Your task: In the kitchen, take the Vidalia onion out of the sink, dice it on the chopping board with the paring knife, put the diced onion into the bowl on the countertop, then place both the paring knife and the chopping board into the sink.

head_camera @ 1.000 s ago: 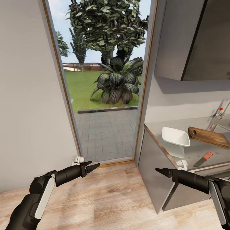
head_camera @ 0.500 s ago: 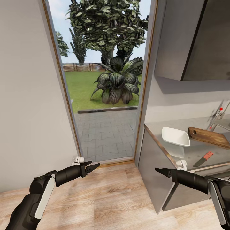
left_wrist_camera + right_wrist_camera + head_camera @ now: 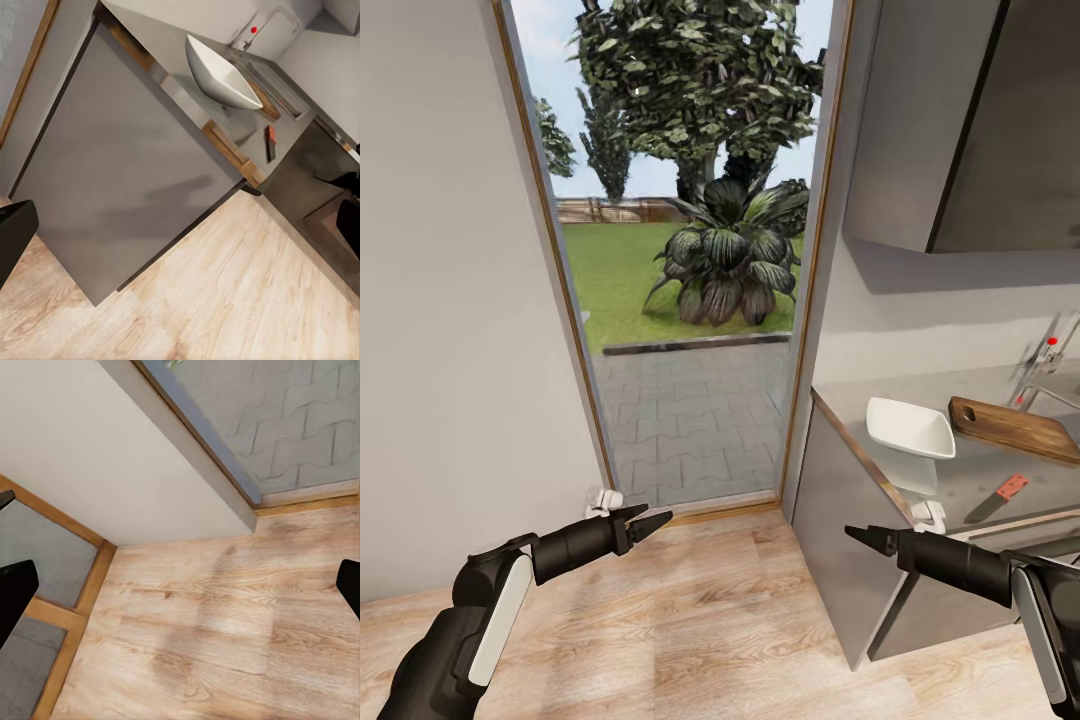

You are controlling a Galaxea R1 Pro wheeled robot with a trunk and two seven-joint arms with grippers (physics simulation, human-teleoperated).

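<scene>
The grey countertop [image 3: 850, 392] runs along the right, a white bowl [image 3: 910, 427] near its end. Right of the bowl lies the brown chopping board [image 3: 1015, 425], and the red-handled paring knife [image 3: 1000, 495] rests near the front edge. The sink [image 3: 1065, 393] and its faucet with a red knob [image 3: 1050, 345] sit at the far right; the Vidalia onion is hidden. My left gripper [image 3: 652, 521] hangs open over the wood floor by the doorway. My right gripper [image 3: 860, 535] is open and empty, low beside the cabinet's end. The left wrist view shows the bowl [image 3: 221, 75], knife [image 3: 271, 142] and sink [image 3: 283, 91].
An open doorway [image 3: 680, 300] straight ahead leads to a paved patio and garden. Grey wall cabinets [image 3: 970, 120] hang over the counter. White parts sit on my arms near the grippers. The cabinet's end panel [image 3: 840, 520] stands close to my right arm.
</scene>
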